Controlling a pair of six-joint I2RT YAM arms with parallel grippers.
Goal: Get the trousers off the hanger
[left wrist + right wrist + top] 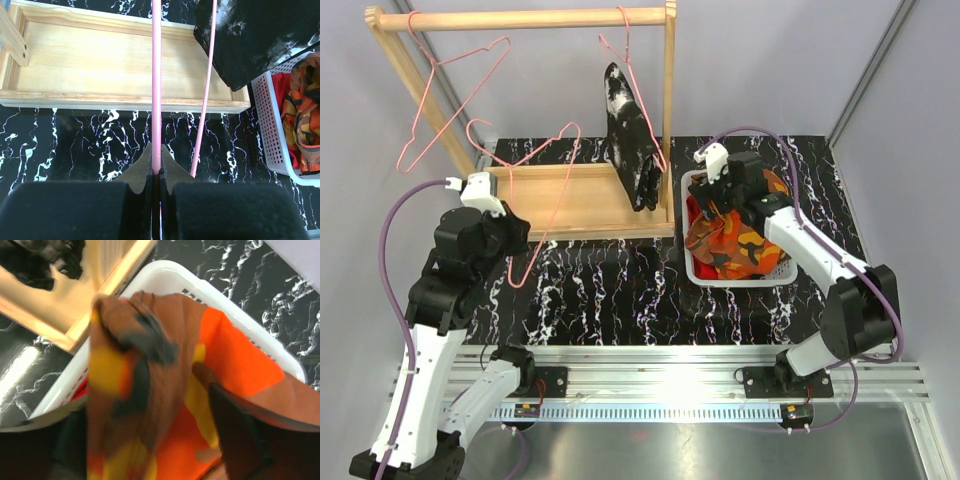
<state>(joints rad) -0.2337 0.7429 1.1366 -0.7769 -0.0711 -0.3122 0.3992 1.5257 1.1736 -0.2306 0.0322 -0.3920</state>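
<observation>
The black trousers with white splashes hang from a pink hanger at the right end of the rack's rail; they also show in the left wrist view. My left gripper is shut on the wire of another, bare pink hanger. My right gripper is over the white basket, jaws spread wide, with the orange-brown patterned trousers draped loosely between them. The red trousers lie underneath in the basket.
The wooden rack has a top rail and a base tray on the black marbled table. A third empty pink hanger hangs at the rail's left end. The rack's right post stands beside the basket.
</observation>
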